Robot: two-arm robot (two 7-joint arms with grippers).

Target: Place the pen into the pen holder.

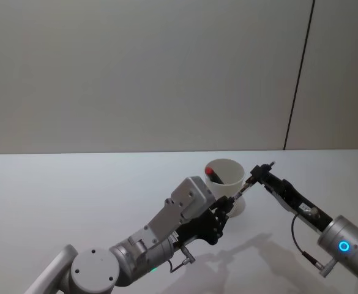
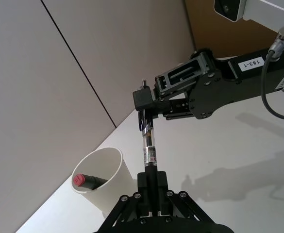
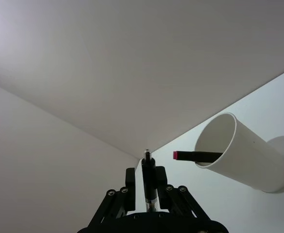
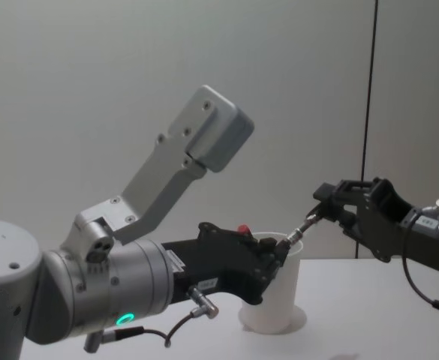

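Closest to me in the chest view is my left arm's big grey joint, with the forearm reaching forward across the table. Its left gripper (image 4: 279, 251) is clamped on 1 end of the pen (image 4: 298, 234), right beside the pen holder (image 4: 273, 300). My right gripper (image 4: 318, 212) comes in from the right and pinches the pen's other end, so I see the pen spanning between the 2 grippers, tilted upward toward the right one.

From the left wrist view, the pen (image 2: 149, 150) runs from the left gripper's closed fingers (image 2: 156, 187) straight up into the right gripper (image 2: 145, 112). The pen holder (image 2: 105, 179) stands just beside it, upright on the table, with a red-capped marker (image 2: 86, 181) leaning inside against its rim.

In the head view the pen (image 1: 240, 191) sits over the near edge of the pen holder (image 1: 227, 177), not yet inside.

The table (image 1: 74, 196) is a plain pale surface. Behind it I see a light grey wall (image 1: 136, 67) with 1 dark vertical seam (image 1: 300, 73).
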